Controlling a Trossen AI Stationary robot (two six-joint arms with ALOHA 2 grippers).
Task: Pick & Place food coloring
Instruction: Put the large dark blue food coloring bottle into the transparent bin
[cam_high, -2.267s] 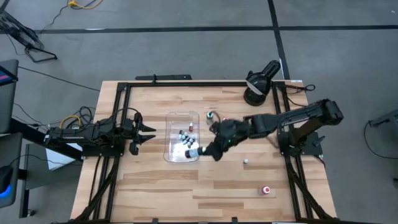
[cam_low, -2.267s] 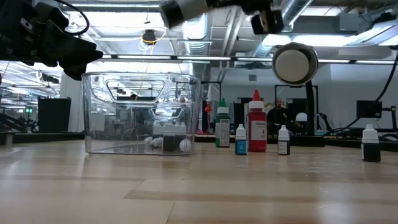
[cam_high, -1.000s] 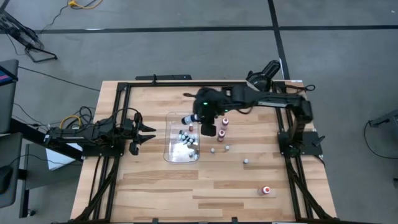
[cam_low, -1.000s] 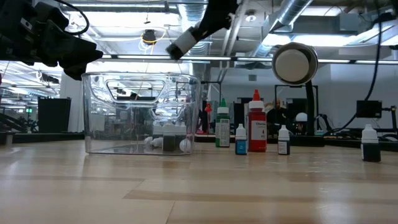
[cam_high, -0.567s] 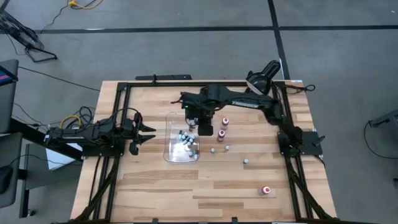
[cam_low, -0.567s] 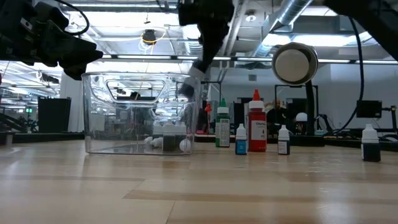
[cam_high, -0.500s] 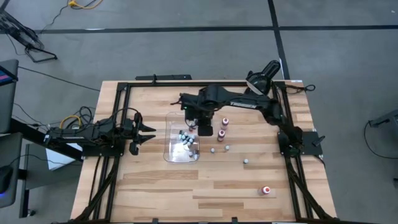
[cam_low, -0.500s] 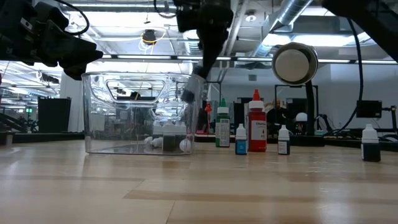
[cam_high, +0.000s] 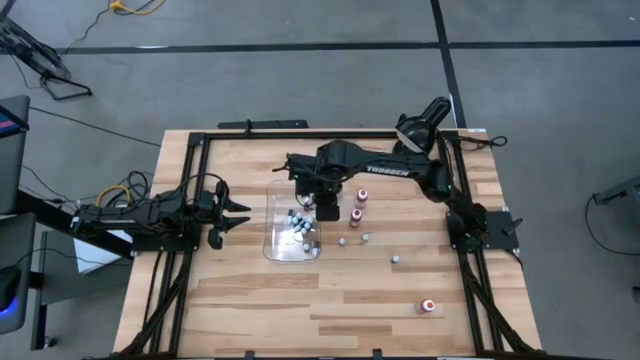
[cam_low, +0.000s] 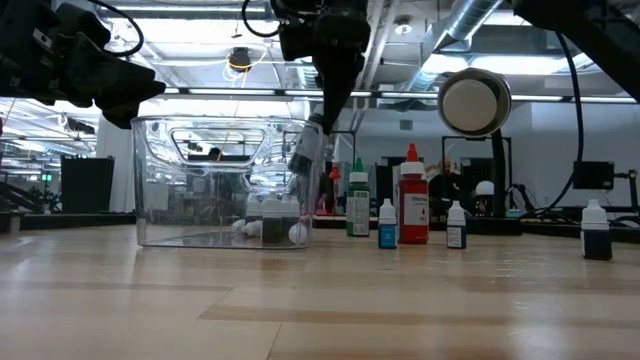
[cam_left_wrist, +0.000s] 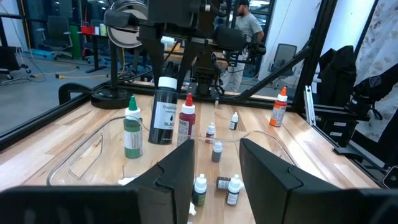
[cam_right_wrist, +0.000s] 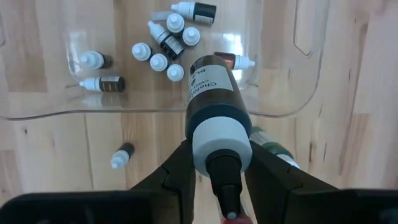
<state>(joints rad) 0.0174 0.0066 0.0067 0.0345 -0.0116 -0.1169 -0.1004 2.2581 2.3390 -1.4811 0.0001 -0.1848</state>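
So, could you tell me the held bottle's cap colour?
White, clearest in the right wrist view: bottle.

In the high view, the right gripper (cam_high: 318, 199) near the frame's centre is covering the black bottle (cam_right_wrist: 211, 102) it is gripping. The small bottles (cam_high: 300, 224) inside the clear tray (cam_high: 272, 236) are showing white caps. In the low view, the left gripper (cam_low: 120, 95) is running off the upper left edge.

Overhead, table-level, two wrist views (tray (cam_high: 282, 240) shared)
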